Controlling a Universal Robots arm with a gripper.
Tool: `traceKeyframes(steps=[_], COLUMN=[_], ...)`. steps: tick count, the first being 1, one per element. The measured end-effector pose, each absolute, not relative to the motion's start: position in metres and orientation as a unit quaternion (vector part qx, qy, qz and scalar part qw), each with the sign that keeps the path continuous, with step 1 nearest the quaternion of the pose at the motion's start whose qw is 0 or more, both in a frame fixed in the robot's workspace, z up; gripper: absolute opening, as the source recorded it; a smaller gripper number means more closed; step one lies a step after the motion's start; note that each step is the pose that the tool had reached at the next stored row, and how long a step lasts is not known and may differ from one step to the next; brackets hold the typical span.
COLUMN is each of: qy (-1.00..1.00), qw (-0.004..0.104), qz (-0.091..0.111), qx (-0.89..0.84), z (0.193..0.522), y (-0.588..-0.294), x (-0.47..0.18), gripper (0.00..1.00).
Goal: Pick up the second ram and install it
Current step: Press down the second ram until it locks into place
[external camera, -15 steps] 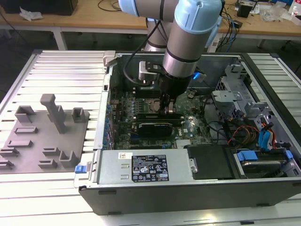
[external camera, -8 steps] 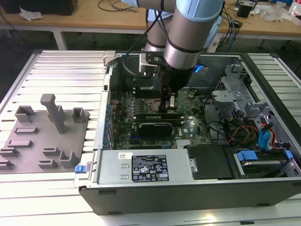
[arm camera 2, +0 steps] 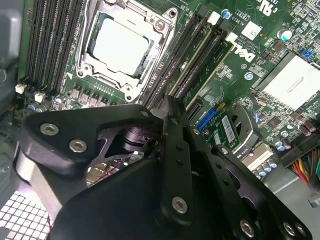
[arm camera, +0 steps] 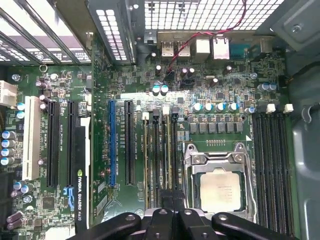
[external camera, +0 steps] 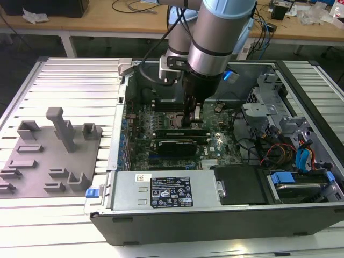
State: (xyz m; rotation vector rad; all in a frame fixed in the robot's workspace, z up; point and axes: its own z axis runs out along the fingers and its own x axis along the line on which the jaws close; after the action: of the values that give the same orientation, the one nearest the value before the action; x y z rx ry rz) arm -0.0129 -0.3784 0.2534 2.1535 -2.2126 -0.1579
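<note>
Pressing down over the memory slots beside the processor socket, the gripper looks closed on the second ram; it needs straight, even seating pressure.

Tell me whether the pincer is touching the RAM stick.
Cannot tell. In the first wrist view the pincer meets the RAM stick in its slot beside the processor, but its own black body hides the meeting point.
</note>
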Motion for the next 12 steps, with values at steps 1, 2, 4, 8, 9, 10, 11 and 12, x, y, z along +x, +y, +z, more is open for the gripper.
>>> traceKeyframes(steps=[1, 2, 4, 8, 9, 10, 11, 12], qy=[-0.716, -0.716, -0.716, -0.716, -0.716, -0.716, -0.716, -0.716], qw=[0.023, 0.006, -0.001, -0.004, -0.004, -0.003, -0.003, -0.003], qz=[-0.049, -0.032, -0.025, -0.022, -0.022, -0.022, -0.023, -0.023], qx=[0.696, 0.697, 0.698, 0.698, 0.698, 0.698, 0.698, 0.698], z=[0.253, 0.253, 0.253, 0.251, 0.248, 0.244, 0.242, 0.240], y=[-0.378, -0.378, -0.378, -0.378, -0.378, -0.378, -0.377, -0.376], x=[-0.013, -0.013, -0.013, -0.008, 0.001, 0.008, 0.012, 0.014], gripper=[0.11, 0.11, 0.11, 0.11, 0.11, 0.11, 0.11, 0.11])
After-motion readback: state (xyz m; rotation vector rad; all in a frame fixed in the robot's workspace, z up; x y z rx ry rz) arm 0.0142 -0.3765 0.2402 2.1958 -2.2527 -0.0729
